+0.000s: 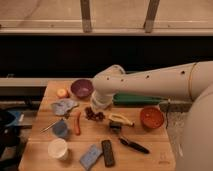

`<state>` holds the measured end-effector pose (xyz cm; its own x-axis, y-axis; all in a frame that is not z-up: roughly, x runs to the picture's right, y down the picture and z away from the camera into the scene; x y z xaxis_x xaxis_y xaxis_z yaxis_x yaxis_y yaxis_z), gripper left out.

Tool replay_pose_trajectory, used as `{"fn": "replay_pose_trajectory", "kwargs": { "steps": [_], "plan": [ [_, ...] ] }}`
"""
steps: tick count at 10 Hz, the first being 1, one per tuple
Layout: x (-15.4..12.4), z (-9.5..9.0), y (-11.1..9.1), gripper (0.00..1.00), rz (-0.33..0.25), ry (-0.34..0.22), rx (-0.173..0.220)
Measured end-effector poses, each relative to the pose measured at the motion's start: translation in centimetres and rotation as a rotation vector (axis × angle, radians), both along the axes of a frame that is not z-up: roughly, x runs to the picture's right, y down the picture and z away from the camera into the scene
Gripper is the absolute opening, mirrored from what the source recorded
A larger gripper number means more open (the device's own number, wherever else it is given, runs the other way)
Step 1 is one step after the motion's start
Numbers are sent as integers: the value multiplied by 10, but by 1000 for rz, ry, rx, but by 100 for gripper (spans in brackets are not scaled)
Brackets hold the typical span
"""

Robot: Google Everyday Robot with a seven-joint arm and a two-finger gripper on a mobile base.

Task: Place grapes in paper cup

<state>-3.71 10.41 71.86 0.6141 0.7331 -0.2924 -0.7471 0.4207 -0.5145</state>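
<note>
Grapes (94,115) hang above the middle of the worktop (160,145), just at six o'clock of the hand (98,106), which is closed and holds them. The paper cup (58,148) stands upright at seven o'clock from the grapes, well apart, past a blue cup (61,129), near the front edge.

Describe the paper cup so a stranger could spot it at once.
On the wooden table, look at the near left corner, away from the tool above the grapes. The paper cup is plain white, nearer the edge than the smaller blue cup behind it.
</note>
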Motion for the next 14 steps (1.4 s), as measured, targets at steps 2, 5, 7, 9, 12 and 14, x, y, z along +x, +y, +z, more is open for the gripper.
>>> {"fn": "replay_pose_trajectory", "kwargs": {
  "steps": [2, 5, 7, 9, 12, 14],
  "plan": [
    [-12, -18, 2, 0, -35, -53, 23],
    [-30, -43, 13, 0, -102, -119, 54],
    [-43, -60, 21, 0, -150, -159, 78],
    [-53, -74, 21, 0, -185, -199, 100],
    [-57, -89, 13, 0, -182, -283, 93],
    [-59, -90, 12, 0, -182, -292, 92]
  ]
}}
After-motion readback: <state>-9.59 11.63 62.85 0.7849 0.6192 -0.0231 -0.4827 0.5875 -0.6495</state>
